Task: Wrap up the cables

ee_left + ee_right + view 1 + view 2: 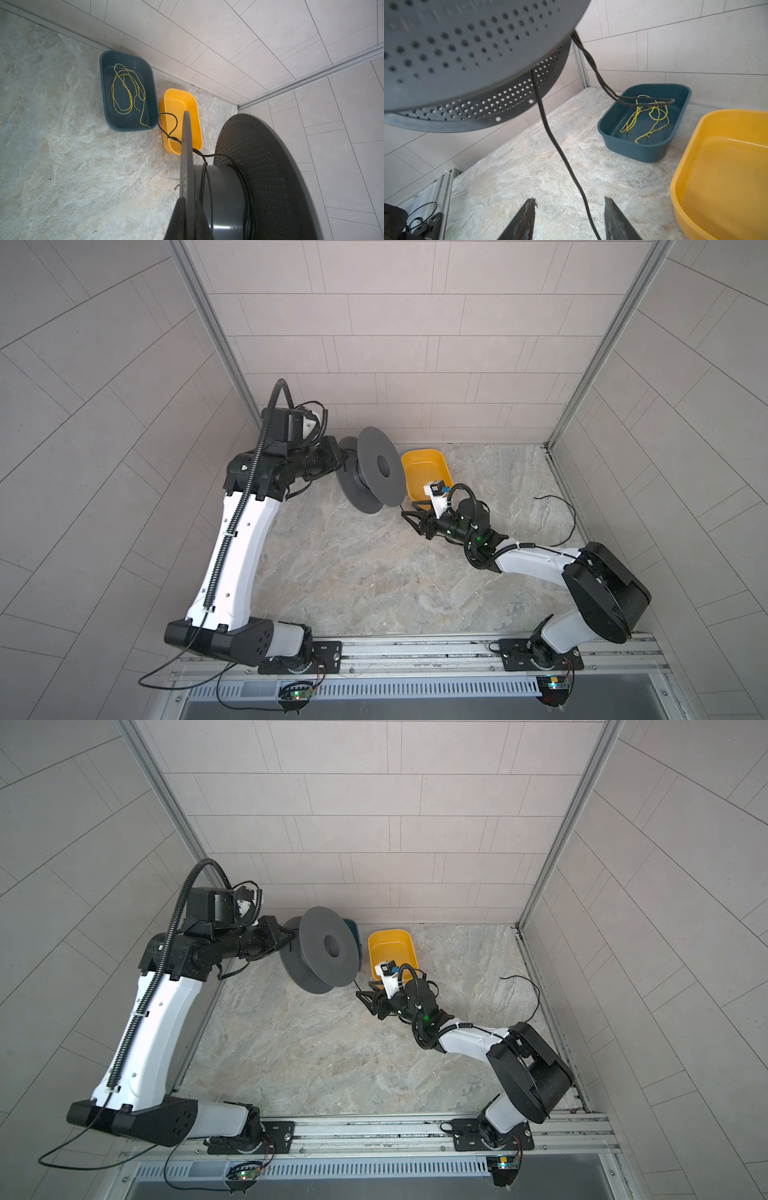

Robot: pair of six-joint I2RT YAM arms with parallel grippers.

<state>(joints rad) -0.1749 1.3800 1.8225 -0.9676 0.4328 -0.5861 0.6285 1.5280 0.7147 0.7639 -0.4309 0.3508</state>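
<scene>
Right tool (570, 199) stands half-wide astride the black cable (550, 133), not gripping; left tool (341, 460) clamps the spool (376, 466) by its flange. Winding looks barely begun; next, pinch and lead it round.

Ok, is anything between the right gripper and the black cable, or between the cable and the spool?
Nothing visible. The black cable runs between the open jaws of the right gripper and rises freely to the grey spool; the blue bin and yellow bin sit aside.
</scene>
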